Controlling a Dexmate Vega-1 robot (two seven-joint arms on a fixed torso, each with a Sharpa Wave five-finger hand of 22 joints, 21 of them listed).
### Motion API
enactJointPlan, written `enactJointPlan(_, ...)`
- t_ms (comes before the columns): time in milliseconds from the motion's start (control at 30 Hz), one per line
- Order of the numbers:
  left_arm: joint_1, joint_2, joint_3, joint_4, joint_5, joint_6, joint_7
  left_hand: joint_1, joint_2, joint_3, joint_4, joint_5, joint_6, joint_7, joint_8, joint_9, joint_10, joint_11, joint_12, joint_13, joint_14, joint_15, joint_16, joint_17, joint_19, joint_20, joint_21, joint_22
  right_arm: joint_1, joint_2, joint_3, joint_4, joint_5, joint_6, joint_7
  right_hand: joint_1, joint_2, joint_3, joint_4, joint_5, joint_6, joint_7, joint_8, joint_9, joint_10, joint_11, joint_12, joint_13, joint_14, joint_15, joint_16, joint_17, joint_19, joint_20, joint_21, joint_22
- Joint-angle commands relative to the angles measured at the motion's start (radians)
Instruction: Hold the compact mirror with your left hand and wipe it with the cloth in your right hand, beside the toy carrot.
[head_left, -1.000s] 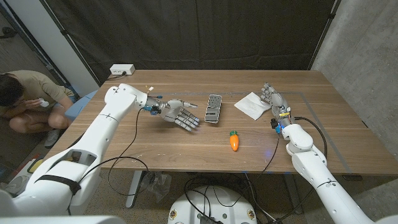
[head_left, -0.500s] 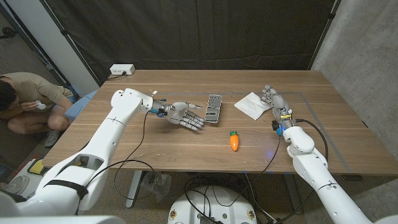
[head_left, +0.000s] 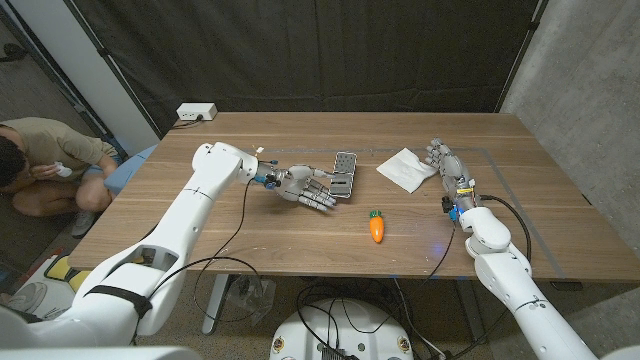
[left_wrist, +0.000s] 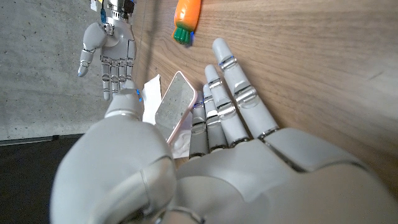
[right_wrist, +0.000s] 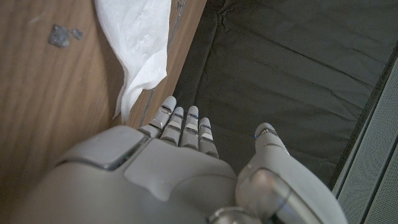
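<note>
The left hand (head_left: 305, 188), fingers apart and holding nothing, is just beside the compact mirror (head_left: 343, 176), while the right hand (head_left: 446, 166), also with fingers apart, is next to the cloth (head_left: 405, 167).

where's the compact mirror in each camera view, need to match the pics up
Head view: the compact mirror lies mid-table, just past the left hand, up-left of the toy carrot.
Left wrist view: the mirror sits just beyond the left hand's fingers, with the carrot at the top edge.
Right wrist view: the mirror is not in it.
Shared landmark: the white cloth.
</note>
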Motion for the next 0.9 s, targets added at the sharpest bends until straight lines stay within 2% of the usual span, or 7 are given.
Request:
enactJointPlan(33,-0.008,-0.037,0.037,-0.013,0.029,0.049,0.048,0.022,0.012,0.018,-0.002,-0.002,0.034,0.004,0.011,0.003,0.029,-0.012,-0.002,0.003,0.030,-0.012,0.005,0.001,0.024,-0.004,-0.008,0.005,-0.014,-0.005,0.015,0.010,0.016,0.020,0.010,0.003,0.003,-0.004,-0.002,0.003,0.005,-0.001,0.003,0.006,0.007,0.000,0.005,0.004,0.011,0.002,0.001,0.004,0.003,0.000,-0.004,0.005)
enactJointPlan(133,0.002,-0.047,0.033,-0.031,0.038,0.066,0.075,0.036,0.021,0.026,-0.001,-0.004,0.066,-0.011,0.017,0.004,0.059,-0.024,0.000,0.003,0.064,-0.028,0.008,0.001,0.043,-0.007,-0.014,0.006,-0.015,-0.006,0.016,0.012,0.017,0.021,0.012,0.002,0.003,-0.005,-0.002,0.003,0.006,-0.001,0.003,0.006,0.009,-0.002,0.005,0.004,0.011,0.001,0.001,0.004,0.004,0.000,-0.005,0.005)
enactJointPlan(233,0.016,-0.057,0.026,-0.055,0.050,0.083,0.112,0.063,0.060,0.050,0.004,-0.003,0.105,-0.019,0.022,0.005,0.105,-0.032,0.004,0.003,0.095,-0.033,0.007,0.003,0.073,-0.010,-0.017,0.007,-0.014,-0.008,0.017,0.014,0.018,0.021,0.013,0.002,0.003,-0.006,-0.002,0.003,0.007,-0.001,0.003,0.006,0.009,-0.001,0.005,0.004,0.012,0.001,0.001,0.004,0.004,0.000,-0.007,0.005)
enactJointPlan(500,0.042,-0.070,0.020,-0.101,0.069,0.115,0.174,0.070,0.110,0.074,0.020,-0.006,0.151,-0.035,0.026,0.006,0.138,-0.045,0.001,0.003,0.139,-0.042,0.007,0.003,0.101,-0.011,-0.024,0.007,-0.013,-0.013,0.019,0.015,0.020,0.018,0.018,0.001,0.003,-0.008,-0.003,0.003,0.007,0.000,0.003,0.006,0.009,0.000,0.005,0.004,0.012,0.001,0.001,0.004,0.005,0.001,-0.009,0.005)
enactJointPlan(600,0.060,-0.079,0.017,-0.133,0.089,0.133,0.221,0.089,0.133,0.099,0.019,-0.010,0.206,-0.050,0.032,0.007,0.198,-0.077,0.004,0.004,0.196,-0.064,0.005,-0.002,0.118,-0.013,-0.039,0.007,-0.011,-0.015,0.019,0.015,0.019,0.016,0.019,0.001,0.003,-0.009,-0.004,0.003,0.008,0.000,0.003,0.006,0.010,0.001,0.005,0.004,0.011,0.002,0.000,0.004,0.005,0.001,-0.011,0.005)
enactJointPlan(767,0.095,-0.093,0.014,-0.200,0.127,0.163,0.304,0.122,0.168,0.159,0.017,-0.013,0.373,-0.100,0.062,0.013,0.356,-0.135,0.018,0.008,0.338,-0.096,-0.001,-0.004,0.159,-0.028,-0.063,0.012,-0.010,-0.017,0.019,0.014,0.019,0.014,0.020,0.001,0.004,-0.010,-0.004,0.004,0.009,0.001,0.003,0.006,0.009,-0.001,0.005,0.004,0.011,0.001,0.000,0.004,0.006,0.000,-0.013,0.005)
enactJointPlan(900,0.107,-0.094,0.021,-0.230,0.153,0.185,0.346,0.143,0.179,0.209,0.012,-0.014,0.484,-0.123,0.086,0.023,0.475,-0.170,0.025,0.012,0.449,-0.108,-0.003,-0.002,0.257,-0.046,-0.042,0.017,-0.010,-0.018,0.018,0.013,0.017,0.012,0.019,0.002,0.005,-0.011,-0.005,0.004,0.009,0.001,0.003,0.006,0.010,-0.001,0.004,0.004,0.011,0.000,0.000,0.004,0.006,0.001,-0.015,0.005)
